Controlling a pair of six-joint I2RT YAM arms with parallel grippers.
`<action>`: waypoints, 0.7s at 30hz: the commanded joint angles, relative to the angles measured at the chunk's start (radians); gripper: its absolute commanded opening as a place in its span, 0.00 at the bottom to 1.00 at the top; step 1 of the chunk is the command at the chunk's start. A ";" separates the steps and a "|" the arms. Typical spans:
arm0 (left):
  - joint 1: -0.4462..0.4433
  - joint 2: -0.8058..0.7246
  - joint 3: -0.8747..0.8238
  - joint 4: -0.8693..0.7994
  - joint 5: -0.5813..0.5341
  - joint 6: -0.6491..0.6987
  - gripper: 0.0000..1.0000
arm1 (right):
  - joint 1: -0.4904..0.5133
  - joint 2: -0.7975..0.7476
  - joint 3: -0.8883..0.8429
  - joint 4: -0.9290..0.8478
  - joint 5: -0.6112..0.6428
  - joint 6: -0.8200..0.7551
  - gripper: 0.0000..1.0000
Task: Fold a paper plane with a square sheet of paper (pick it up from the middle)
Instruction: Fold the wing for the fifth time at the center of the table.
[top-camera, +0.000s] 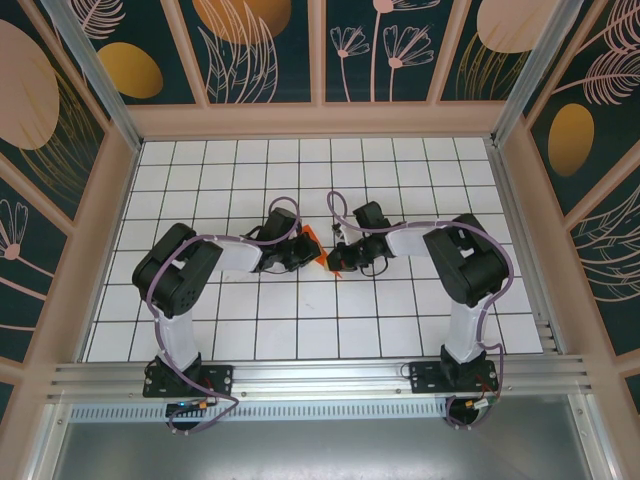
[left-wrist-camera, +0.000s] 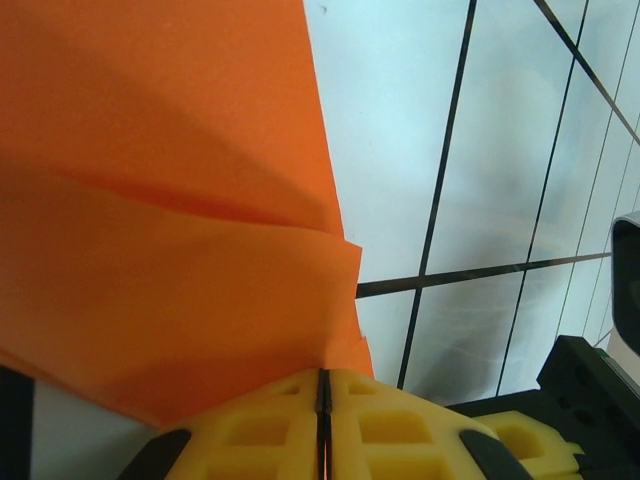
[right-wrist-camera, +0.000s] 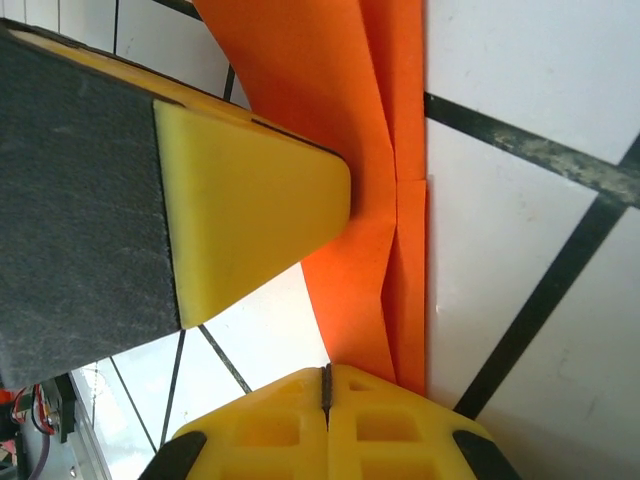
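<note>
Walls with dark panels of painted plants stand on three sides of one white surface, which is ruled with black lines into square tiles. A metal rail runs along its near edge and carries the two bases.

There are two arms, the left arm and the right arm. Both bend inward and they meet over the middle of the surface. One lilac cable loops along each of them.

There are two end effectors, and they are very close to each other. The left end effector has its yellow pads slightly apart at the lower edge of the paper, as the left wrist view shows. The right end effector has its pads together. The paper runs down to these pads, but I cannot tell if it is caught in the seam.

There is one paper, bright orange, between the two end effectors. It is folded: one layer lies over another in the left wrist view, and in the right wrist view it is a narrow strip with flaps along a straight edge. There one yellow finger of the left end effector crosses in front of it and hides part of it.
</note>
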 joint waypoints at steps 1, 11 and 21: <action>0.007 0.022 0.019 -0.042 -0.083 0.105 0.16 | -0.030 0.020 -0.048 -0.065 0.066 -0.005 0.00; 0.014 -0.061 0.012 0.045 -0.106 0.295 0.22 | -0.032 0.040 -0.048 -0.062 0.062 0.000 0.00; 0.042 -0.034 -0.002 0.050 -0.128 0.314 0.22 | -0.032 0.058 -0.046 -0.068 0.067 -0.002 0.00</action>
